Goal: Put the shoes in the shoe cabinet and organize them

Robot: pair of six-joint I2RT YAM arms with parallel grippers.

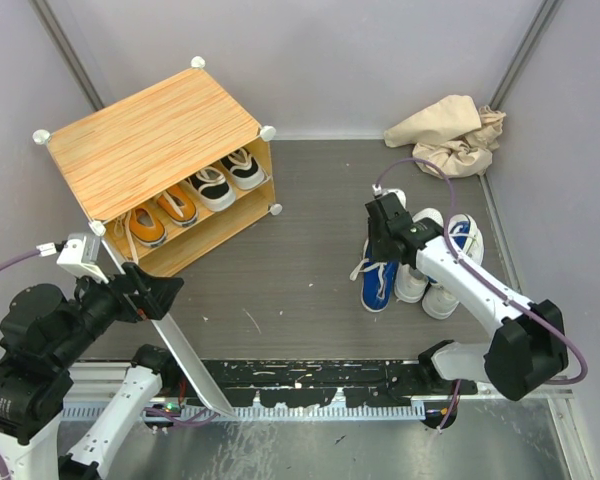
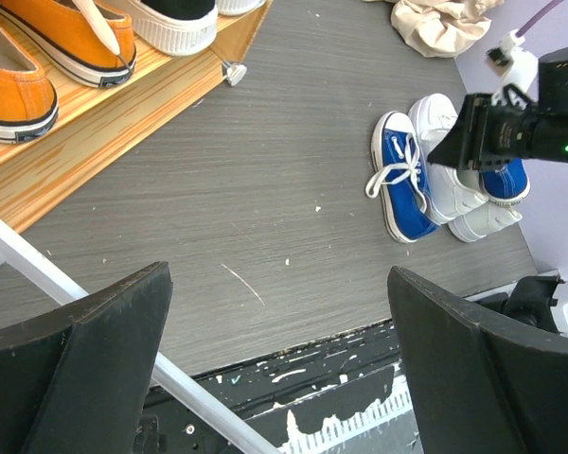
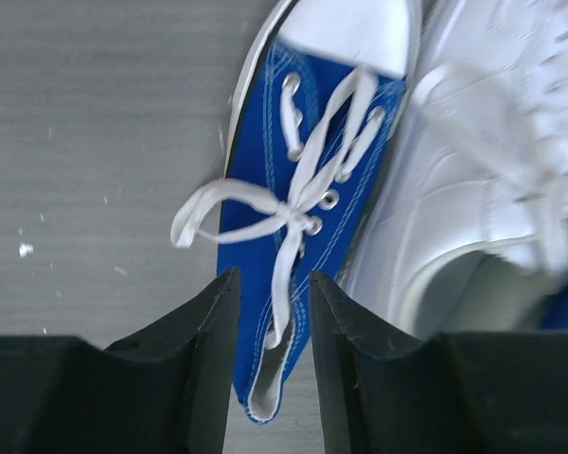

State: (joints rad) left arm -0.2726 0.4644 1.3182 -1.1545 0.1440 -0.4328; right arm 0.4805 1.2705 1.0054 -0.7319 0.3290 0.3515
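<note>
table (image 1: pixel 310 200): dark grey wood grain, pale walls behind and on both sides. All places below are given from the shoe cabinet (image 1: pixel 150 140).
shoe cabinet: far left of the table, striped orange-tan top, white round knobs at the corners, open front facing right and toward my bases.
orange pair (image 1: pixel 160 215): inside the cabinet, on the near half of the shelf.
black pair (image 1: pixel 225 178): same shelf, just beyond the orange pair, white soles and laces.
white panel (image 1: pixel 170 335): long flat strip that slants from the cabinet's near corner down toward my bases.
left gripper (image 2: pixel 276 284): just near of the cabinet's near corner, beside the white panel. Fingers spread wide, nothing between them.
blue shoe (image 3: pixel 293 161): well to the right of the cabinet, sole down on the table, white laces tied.
right gripper (image 3: pixel 273 279): over that blue shoe's heel end. Fingers narrow, still above the shoe's side wall at the opening.
white pair (image 1: pixel 412 285): touching the blue shoe on the side away from the cabinet.
second blue shoe (image 1: pixel 465 235): between the two white shoes, resting against the farther one, partly hidden by my right arm.
cloth bundle (image 1: pixel 450 130): beige, crumpled, in the far right corner, well apart from the cabinet.
</note>
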